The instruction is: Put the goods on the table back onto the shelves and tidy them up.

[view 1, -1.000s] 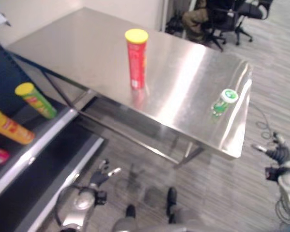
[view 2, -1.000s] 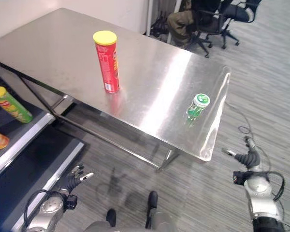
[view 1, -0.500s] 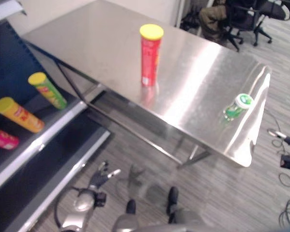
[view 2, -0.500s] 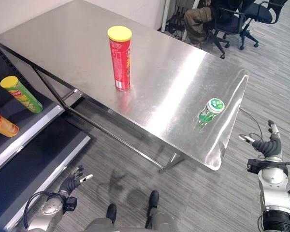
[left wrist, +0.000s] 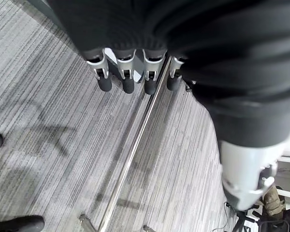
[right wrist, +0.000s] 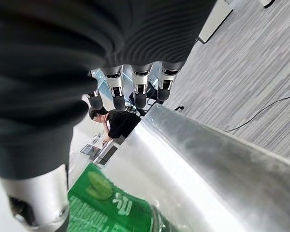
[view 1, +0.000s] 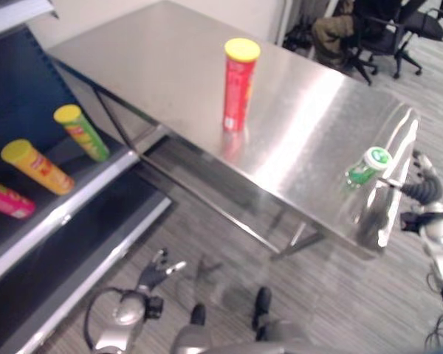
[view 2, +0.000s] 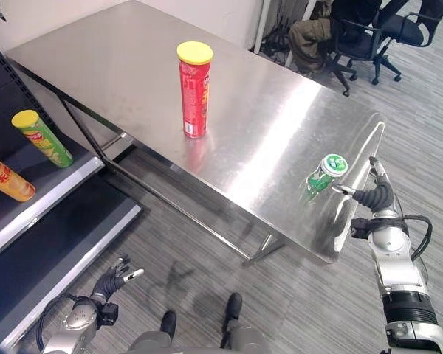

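The shiny silver table [view 2: 118, 66] is holding a red can [view 2: 194, 92] with a yellow lid and a green bottle [view 2: 321, 175] with a white cap, over grey striped floor [view 2: 303, 295].

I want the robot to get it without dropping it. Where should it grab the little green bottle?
Probably round the green bottle's body, below its white cap. It stands upright near the table's edge, and the open right hand is right beside it, so come from that side.

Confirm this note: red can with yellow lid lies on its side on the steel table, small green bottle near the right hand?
Wrong on one point: the right eye view shows the red can standing upright on the steel table. The small green bottle is indeed near the right hand.
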### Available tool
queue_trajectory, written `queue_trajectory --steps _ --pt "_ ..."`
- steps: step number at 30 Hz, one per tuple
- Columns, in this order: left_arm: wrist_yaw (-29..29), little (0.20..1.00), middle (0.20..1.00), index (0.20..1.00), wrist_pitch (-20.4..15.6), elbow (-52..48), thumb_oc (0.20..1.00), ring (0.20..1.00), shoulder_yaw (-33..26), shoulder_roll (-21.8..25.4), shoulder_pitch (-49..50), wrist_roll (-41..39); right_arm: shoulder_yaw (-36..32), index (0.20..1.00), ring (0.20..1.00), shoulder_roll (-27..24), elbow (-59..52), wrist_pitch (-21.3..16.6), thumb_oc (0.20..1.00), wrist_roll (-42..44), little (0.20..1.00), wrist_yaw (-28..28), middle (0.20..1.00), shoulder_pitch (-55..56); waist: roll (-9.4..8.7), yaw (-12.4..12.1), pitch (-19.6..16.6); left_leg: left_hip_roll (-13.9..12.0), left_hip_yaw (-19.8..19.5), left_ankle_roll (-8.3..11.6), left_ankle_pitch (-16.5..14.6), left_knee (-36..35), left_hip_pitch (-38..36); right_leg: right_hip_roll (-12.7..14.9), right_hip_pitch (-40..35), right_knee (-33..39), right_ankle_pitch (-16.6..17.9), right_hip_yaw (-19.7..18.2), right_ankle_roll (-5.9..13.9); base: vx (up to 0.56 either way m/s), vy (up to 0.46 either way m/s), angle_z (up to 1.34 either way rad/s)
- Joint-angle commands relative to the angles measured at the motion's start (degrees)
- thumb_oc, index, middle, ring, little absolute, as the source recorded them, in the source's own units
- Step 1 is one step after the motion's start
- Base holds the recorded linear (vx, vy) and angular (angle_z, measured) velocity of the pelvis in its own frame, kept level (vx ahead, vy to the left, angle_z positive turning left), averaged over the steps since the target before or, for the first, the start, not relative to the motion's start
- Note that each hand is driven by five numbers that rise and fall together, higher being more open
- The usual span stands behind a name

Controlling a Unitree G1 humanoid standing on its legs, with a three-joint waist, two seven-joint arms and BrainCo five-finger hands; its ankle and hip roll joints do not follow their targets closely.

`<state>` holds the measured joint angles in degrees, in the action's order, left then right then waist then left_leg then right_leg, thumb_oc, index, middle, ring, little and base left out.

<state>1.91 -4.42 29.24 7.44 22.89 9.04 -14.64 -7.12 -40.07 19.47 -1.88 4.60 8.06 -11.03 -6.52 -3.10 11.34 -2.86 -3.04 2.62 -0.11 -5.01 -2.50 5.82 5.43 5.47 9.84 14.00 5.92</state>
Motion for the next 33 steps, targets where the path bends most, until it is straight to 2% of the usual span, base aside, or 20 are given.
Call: queue_trajectory --steps 1,20,21,22,23,24,33 --pt "-0.23 1.0 1.0 1.0 -2.06 -1.96 1.0 1.0 1.06 3.11 -2.51 0.17 0.44 1.0 1.0 -6.19 -2.59 -2.19 1.0 0.65 1.0 0.24 1.0 -5.37 -0.7 -1.09 -0.37 -2.23 -3.14 1.28 -3.98 0.01 1.83 6.51 -6.14 -0.47 -8.09 0.02 7.67 0.02 -0.007 0.11" --pt "-0.36 1.0 1.0 1.0 -2.12 -2.75 1.0 1.0 1.2 3.83 -2.5 0.26 8.43 1.0 1.0 -7.13 -1.47 -1.17 1.0 -1.18 1.0 -2.95 1.0 -10.11 -0.85 -2.19 0.64 -2.16 -3.91 1.43 -3.39 0.01 3.24 6.7 -5.48 -0.47 -8.03 0.82 7.54 0.0 -0.002 0.03" --pt "-0.4 1.0 1.0 1.0 -2.17 -2.66 1.0 1.0 1.19 3.87 -2.56 0.25 8.89 0.918 0.918 -7.07 -1.19 -1.14 0.918 -1.03 0.918 -3.23 0.918 -10.29 -0.86 -2.24 0.71 -2.13 -3.92 1.44 -3.36 0.01 3.24 6.72 -5.54 -0.47 -7.99 0.9 7.53 0.0 0.0 0.0" --pt "-0.34 1.0 1.0 1.0 -2.22 -2.47 1.0 1.0 1.19 3.82 -2.51 0.25 9.74 0.363 0.363 -7.42 -0.78 -0.98 0.363 -1.31 0.363 -3.9 0.363 -10.58 -0.88 -2.29 0.74 -2.15 -3.92 1.48 -3.34 0.01 3.24 6.74 -5.62 -0.47 -8.05 1.02 7.52 0.0 0.0 0.0" --pt "-0.34 1.0 1.0 1.0 -2.22 -2.47 1.0 1.0 1.17 3.81 -2.5 0.25 9.78 0.363 0.363 -7.42 -0.75 -0.99 0.363 -1.31 0.363 -3.9 0.363 -10.62 -0.87 -2.27 0.75 -2.15 -3.92 1.48 -3.34 0.01 3.24 6.74 -5.63 -0.47 -8.06 1.03 7.52 0.0 0.0 0.0" --pt "-0.3 1.0 1.0 1.0 -2.27 -2.61 1.0 1.0 0.98 3.76 -2.44 0.32 10.38 0.2 0.2 -8.05 -0.82 -0.68 0.2 -1.82 0.2 -4.7 0.2 -10.6 -0.92 -2.29 0.82 -2.17 -3.99 1.54 -3.28 0.01 3.21 6.77 -5.74 -0.47 -8.09 1.14 7.53 0.0 0.0 0.0" --pt "-0.21 1.0 1.0 1.0 -2.31 -2.22 1.0 1.0 0.62 3.95 -2.52 0.55 10.11 0.2 0.2 -9.7 -2.26 -0.64 0.2 -1.9 0.2 -6.07 0.2 -9.34 -0.95 -1.95 0.65 -2.2 -4.11 1.71 -3.33 0.01 3.02 6.92 -6.23 -0.47 -8.22 1.66 7.62 0.0 -0.004 0.05"
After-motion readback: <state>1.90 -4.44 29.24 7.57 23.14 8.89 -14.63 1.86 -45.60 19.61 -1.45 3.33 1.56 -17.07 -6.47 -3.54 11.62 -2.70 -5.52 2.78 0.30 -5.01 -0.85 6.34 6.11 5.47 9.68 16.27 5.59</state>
